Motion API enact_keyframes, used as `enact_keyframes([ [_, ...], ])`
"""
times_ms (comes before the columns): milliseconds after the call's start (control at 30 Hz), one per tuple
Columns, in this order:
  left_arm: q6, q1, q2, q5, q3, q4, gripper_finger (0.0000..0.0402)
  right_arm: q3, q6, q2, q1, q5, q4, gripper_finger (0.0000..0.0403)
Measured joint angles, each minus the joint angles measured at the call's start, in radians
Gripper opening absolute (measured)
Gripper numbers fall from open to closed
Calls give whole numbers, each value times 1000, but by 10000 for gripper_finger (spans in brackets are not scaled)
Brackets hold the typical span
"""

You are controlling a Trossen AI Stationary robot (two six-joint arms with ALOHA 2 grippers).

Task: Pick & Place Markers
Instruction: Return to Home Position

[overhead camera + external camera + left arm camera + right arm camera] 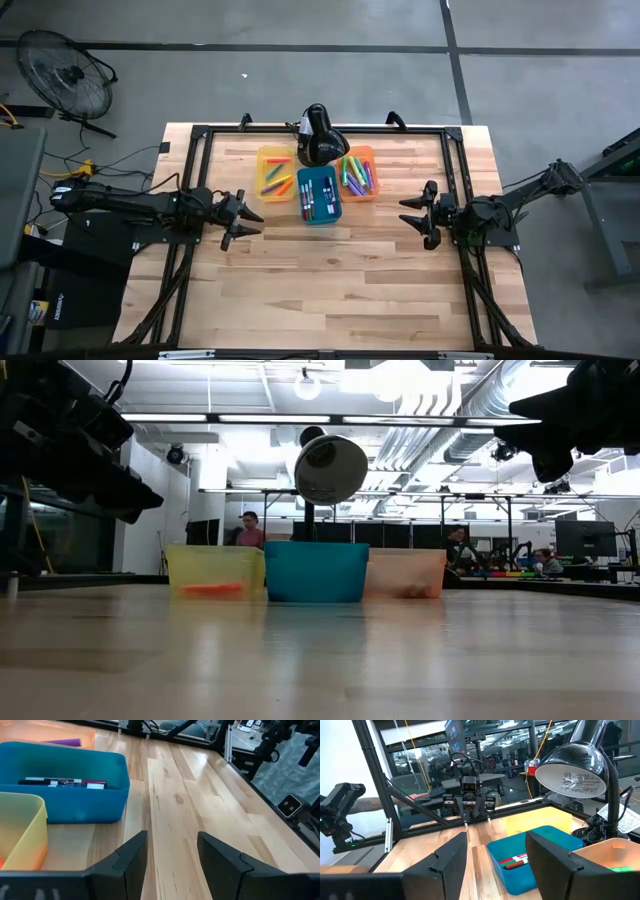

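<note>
A pale wooden tabletop point(330, 290) is filling most of the high view, with a black frame running around its edge. Both dark arms are reaching in from the sides and hanging raised above the wood. The left gripper point(252, 222) is hovering just left of the bins with its fingers spread apart and empty. The right gripper point(406, 212) is hovering to the right of the bins, facing it, and its fingers are likewise standing apart on nothing. A black desk lamp point(322, 140) is leaning over the far middle of the tabletop. Below its shade three bins are sitting side by side in a row: the yellow bin point(215, 565), the blue bin point(316, 572) slightly nearer, and the orange bin point(405, 570). All the markers point(357, 174) are lying inside these bins, with none on the bare wood. A white-barrelled marker point(60, 782) in the blue bin is carrying dark print too small to read. A printed label point(575, 780) inside the lamp shade is showing lines of text that are equally illegible.
</note>
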Motion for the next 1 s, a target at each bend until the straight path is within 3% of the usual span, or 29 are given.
enact_keyframes([
  [633,0,0,-10,0,0,-23,170,0,0,0,0,-1,0,189],
  [1000,0,0,-291,-1,0,-164,170,0,0,0,0,-1,0,189],
])
